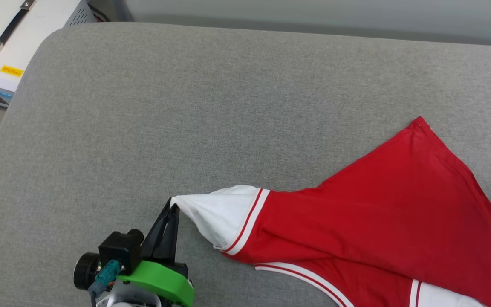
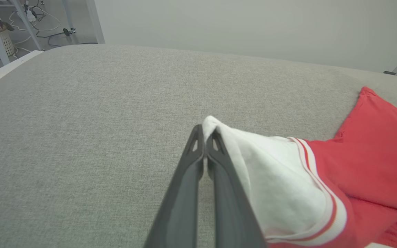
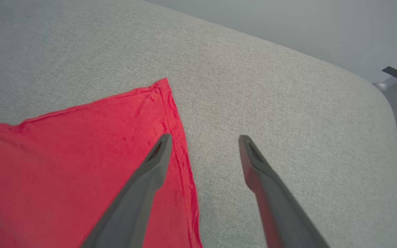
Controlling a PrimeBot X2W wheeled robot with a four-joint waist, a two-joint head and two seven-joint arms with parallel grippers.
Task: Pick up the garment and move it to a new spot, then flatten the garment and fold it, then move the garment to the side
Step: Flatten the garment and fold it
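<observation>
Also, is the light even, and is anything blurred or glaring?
Head view: soft, even light, the garment sharp. Left wrist view: its red looks paler. Right wrist view: it has a slight sheen, and a red tint falls on the right gripper.

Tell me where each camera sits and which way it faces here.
Head view: high up, looking down on the grey padded surface and red jersey; left gripper at lower left.
Left wrist view: low, looking along its shut jaws pinching the white sleeve.
Right wrist view: above the jersey's red corner, looking along the right gripper, jaws open.
Shared: head and left wrist views both show the pinched sleeve.
</observation>
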